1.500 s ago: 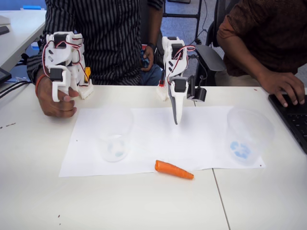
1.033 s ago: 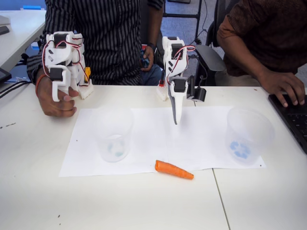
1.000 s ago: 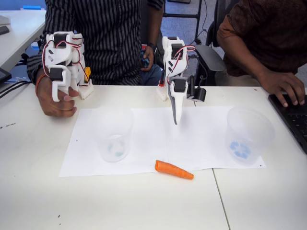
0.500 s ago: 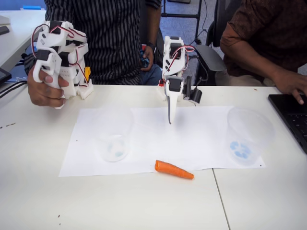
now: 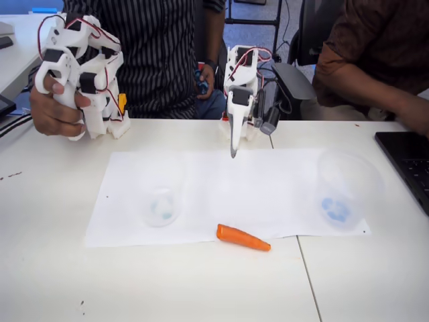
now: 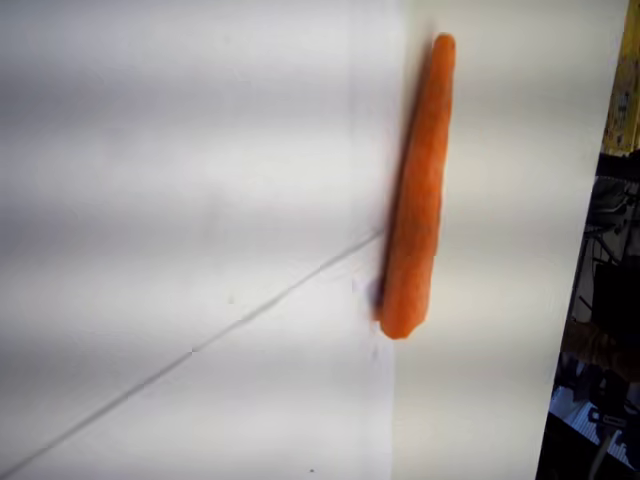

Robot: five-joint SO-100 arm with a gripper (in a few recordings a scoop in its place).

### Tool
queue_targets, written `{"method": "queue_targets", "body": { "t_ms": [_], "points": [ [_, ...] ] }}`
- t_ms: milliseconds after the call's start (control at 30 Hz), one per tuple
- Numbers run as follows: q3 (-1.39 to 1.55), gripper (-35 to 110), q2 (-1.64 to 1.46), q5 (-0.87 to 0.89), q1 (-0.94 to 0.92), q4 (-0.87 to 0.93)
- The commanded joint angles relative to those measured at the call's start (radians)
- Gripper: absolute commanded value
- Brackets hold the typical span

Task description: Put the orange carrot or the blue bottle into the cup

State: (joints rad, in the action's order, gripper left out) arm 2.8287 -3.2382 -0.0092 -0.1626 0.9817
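Note:
The orange carrot (image 5: 242, 237) lies on the table at the front edge of the paper, pointed end to the right; in the wrist view the carrot (image 6: 417, 200) stands lengthwise. The cup (image 5: 159, 191), the narrower clear one with a faint bluish mark, stands upright on the left of the paper. My white gripper (image 5: 232, 153) hangs point down over the paper's back edge, well behind the carrot and to the right of the cup. Its fingers are together with nothing between them. The blue bottle is out of view.
A white paper sheet (image 5: 221, 201) covers the table's middle. A wider clear cup (image 5: 345, 191) with a bolder blue mark stands at its right end. A dark keyboard (image 5: 407, 164) lies at the right edge. Two people sit behind the table.
My gripper has lifted and drawn back toward the arm's base, shifting slightly left. The hand of the person on the right has left the keyboard. Carrot and cups have not moved.

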Motion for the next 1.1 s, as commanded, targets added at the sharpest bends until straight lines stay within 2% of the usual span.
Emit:
{"method": "queue_targets", "body": {
  "t_ms": [0, 333, 633, 833, 1067],
  "points": [
    [-0.173, 28, 0.147, 0.009, -0.015, -0.015],
    [-0.514, 29, 0.609, 0.009, -0.017, -0.014],
    [-0.649, 46, 0.758, 0.011, -0.017, -0.015],
    [-0.729, 43, 0.879, 0.020, -0.017, -0.015],
    [-0.925, 42, 1.132, 0.117, -0.017, -0.005]
  ]
}}
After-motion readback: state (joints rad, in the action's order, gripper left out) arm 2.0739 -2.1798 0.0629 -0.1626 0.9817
